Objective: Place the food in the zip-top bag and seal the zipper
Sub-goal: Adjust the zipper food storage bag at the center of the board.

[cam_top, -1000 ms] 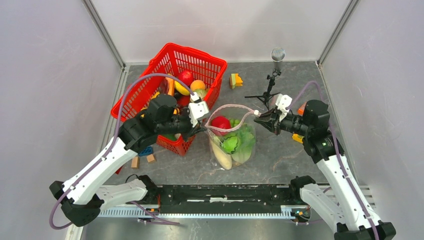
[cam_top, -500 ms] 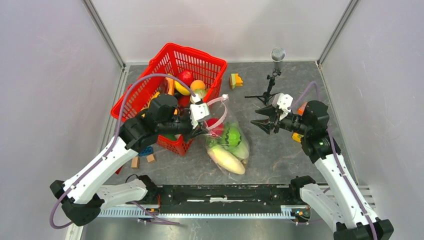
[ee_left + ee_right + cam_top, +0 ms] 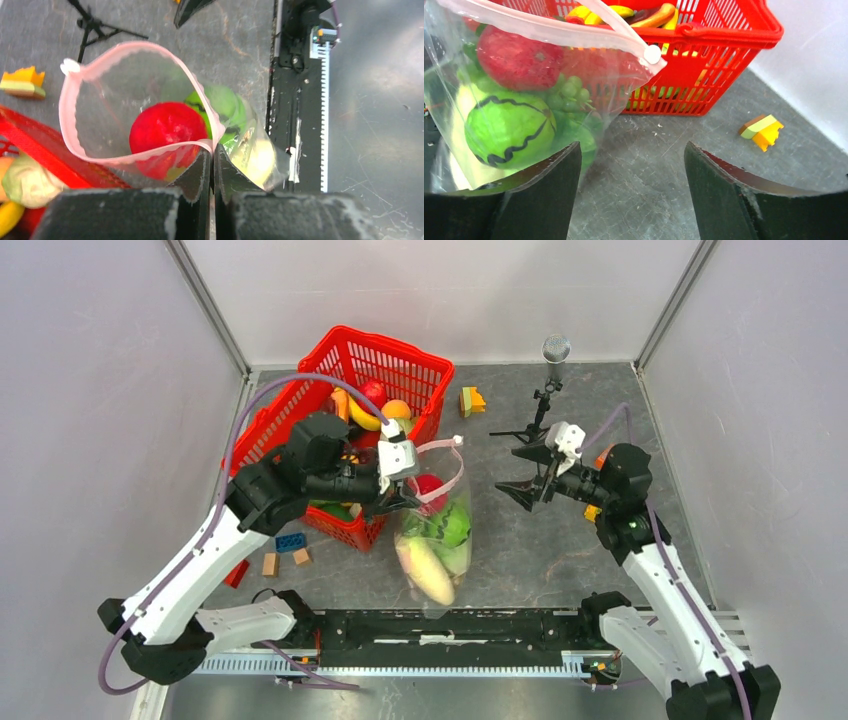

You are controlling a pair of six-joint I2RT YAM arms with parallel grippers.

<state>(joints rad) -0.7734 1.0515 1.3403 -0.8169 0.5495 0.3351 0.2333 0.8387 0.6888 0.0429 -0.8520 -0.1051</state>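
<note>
Left gripper [image 3: 212, 156]: pinched shut on the zipper [image 3: 120, 47] strip, bag hanging.
Right gripper [image 3: 516, 472]: jaws wide apart, empty, beyond bag from basket [image 3: 410, 375].
Zip-top bag [image 3: 432, 540]: just beside basket's near corner, mouth gaping, food [image 3: 509, 127] inside.
Handling: limp, slick film, bottom-heavy; probably best gripped at zipper's free end.

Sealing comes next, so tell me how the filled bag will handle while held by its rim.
Likely floppy: the bag sags from the left end effector pinching its zipper. Probably bottom-heavy: food sits low.
</note>
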